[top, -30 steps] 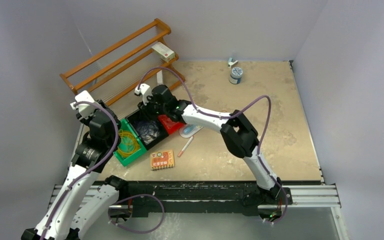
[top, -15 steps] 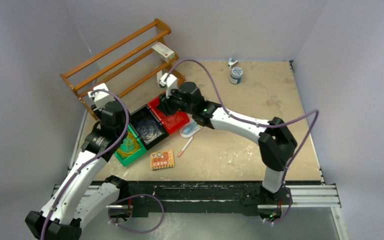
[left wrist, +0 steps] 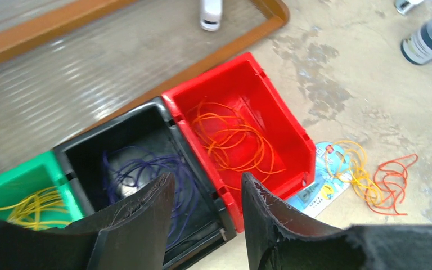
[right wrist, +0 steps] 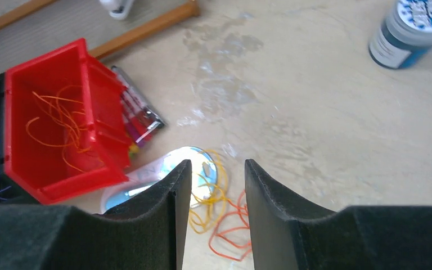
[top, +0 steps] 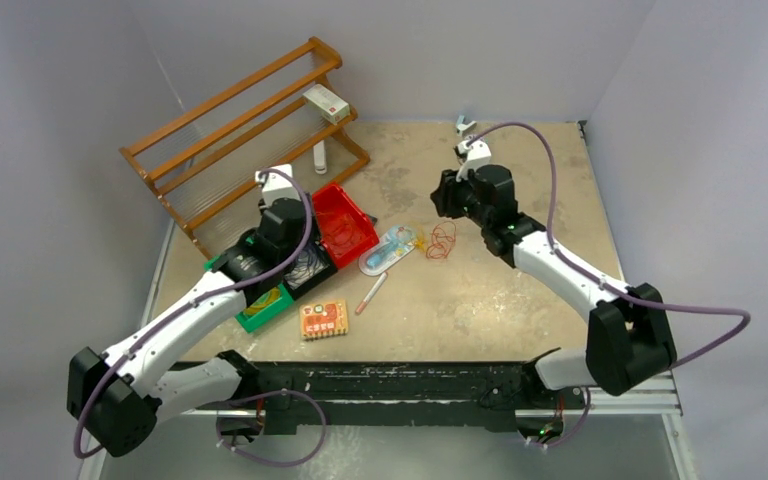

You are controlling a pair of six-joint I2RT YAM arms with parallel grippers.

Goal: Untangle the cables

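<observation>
- Beige counter [top: 520,300] from above: the yellow and red cables [top: 440,240] lie overlapping on it, apart from the bins [top: 332,200].
- Left wrist: left fingers [left wrist: 146,214] half-open, empty, over the black bin [left wrist: 90,146]; lowering may snag its blue cable [left wrist: 146,169].
- Right wrist: right fingers [right wrist: 163,214] half-open, empty, above the cables; one pinch may take both loops and tighten the knot.
</observation>
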